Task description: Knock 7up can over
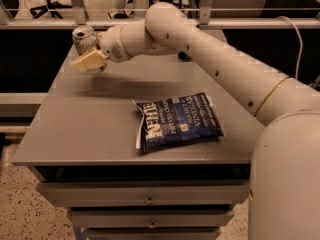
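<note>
The 7up can [83, 38], silver with a silver top, is held above the far left corner of the grey table [95, 129], upright or slightly tilted. My gripper [89, 62] has pale fingers that are shut around the can. It holds the can up off the table. The white arm [200, 44] reaches in from the right across the back of the table.
A dark blue bag of Kettle chips [178, 121] lies flat near the middle front of the table. The arm hides most of the dark blue soda can at the back. Drawers sit under the table top. A railing runs behind the table.
</note>
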`<state>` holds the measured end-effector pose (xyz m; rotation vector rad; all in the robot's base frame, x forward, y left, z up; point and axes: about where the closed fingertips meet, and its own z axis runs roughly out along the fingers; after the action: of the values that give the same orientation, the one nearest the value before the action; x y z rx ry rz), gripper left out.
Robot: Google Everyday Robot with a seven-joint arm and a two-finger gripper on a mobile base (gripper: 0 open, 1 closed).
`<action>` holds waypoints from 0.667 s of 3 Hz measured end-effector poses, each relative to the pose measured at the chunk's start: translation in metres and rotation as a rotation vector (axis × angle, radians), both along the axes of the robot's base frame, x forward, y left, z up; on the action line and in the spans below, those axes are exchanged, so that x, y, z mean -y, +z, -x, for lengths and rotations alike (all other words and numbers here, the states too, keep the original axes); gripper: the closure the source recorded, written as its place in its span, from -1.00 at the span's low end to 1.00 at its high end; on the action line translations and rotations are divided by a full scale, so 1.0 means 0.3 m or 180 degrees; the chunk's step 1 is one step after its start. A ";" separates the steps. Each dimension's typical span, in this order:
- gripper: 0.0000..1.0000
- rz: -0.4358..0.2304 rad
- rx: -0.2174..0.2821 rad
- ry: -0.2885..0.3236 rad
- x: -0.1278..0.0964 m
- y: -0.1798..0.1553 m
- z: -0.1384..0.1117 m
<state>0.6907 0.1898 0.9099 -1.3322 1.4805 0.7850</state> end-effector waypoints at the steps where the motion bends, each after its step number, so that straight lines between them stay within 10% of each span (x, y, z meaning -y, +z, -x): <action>1: 1.00 0.0269 0.0164 0.0075 0.105 0.090 0.044; 2: 1.00 0.0639 0.0192 0.0187 0.177 0.115 0.070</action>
<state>0.6698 0.1366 0.9445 -1.5420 1.5087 0.6402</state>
